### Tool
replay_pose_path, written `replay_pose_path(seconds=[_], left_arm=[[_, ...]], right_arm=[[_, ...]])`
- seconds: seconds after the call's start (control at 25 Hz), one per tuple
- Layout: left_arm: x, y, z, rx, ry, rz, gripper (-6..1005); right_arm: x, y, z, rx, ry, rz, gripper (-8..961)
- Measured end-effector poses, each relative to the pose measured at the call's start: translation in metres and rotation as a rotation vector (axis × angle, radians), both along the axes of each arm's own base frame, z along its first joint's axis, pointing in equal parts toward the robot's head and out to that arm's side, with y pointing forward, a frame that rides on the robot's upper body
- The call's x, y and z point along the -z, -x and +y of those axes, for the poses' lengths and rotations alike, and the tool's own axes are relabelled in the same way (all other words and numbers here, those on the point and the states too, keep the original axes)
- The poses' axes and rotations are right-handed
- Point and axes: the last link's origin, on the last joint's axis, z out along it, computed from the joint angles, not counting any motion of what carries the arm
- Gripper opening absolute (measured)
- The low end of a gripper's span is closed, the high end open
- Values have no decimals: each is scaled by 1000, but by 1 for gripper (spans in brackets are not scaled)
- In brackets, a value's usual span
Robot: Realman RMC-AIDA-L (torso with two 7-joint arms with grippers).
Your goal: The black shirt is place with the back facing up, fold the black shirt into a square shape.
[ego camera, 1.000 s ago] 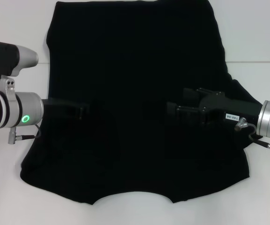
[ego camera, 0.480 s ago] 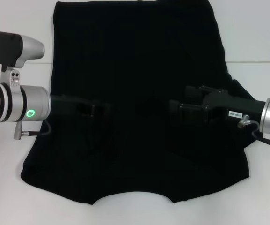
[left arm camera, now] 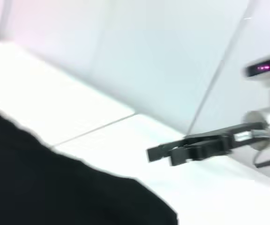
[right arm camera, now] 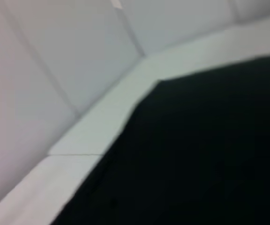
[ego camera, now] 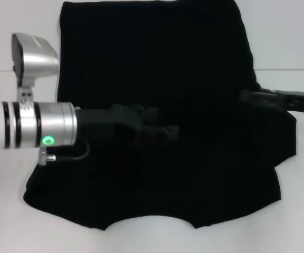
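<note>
Black shirt (ego camera: 157, 68) is lying flat across the white table (ego camera: 15, 221). Left gripper (ego camera: 165, 129) is reaching over its middle; finger spread hidden against the black cloth. The head and left wrist views are showing the right gripper (left arm camera: 160, 153), fingers wide apart, holding nothing.

A large plain black short-sleeved T-shirt of soft fabric (ego camera: 157, 68) lies spread flat on a white surface, filling most of the head view. No lettering shows on the upturned side. A curved edge lies nearest the camera, with a sleeve flaring out at each near corner; the straight edge lies farthest away. The right side is bunched slightly
</note>
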Motion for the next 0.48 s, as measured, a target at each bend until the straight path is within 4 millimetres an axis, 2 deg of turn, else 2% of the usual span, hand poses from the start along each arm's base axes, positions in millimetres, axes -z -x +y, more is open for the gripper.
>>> replay_pose_path(seconds=[0.16,0.28,0.48], left_arm=[[8,-1,-5,106,-30,-6,776],[12,2,-8,147,-46,-4,874],[18,12,-15,222,-83,22,934]], right_arm=[[-23,-23,-1,180,19,-22,882],[-34,-38,-7,292,41,-60,880],[-40,-51,-14,413,77,-80,876]])
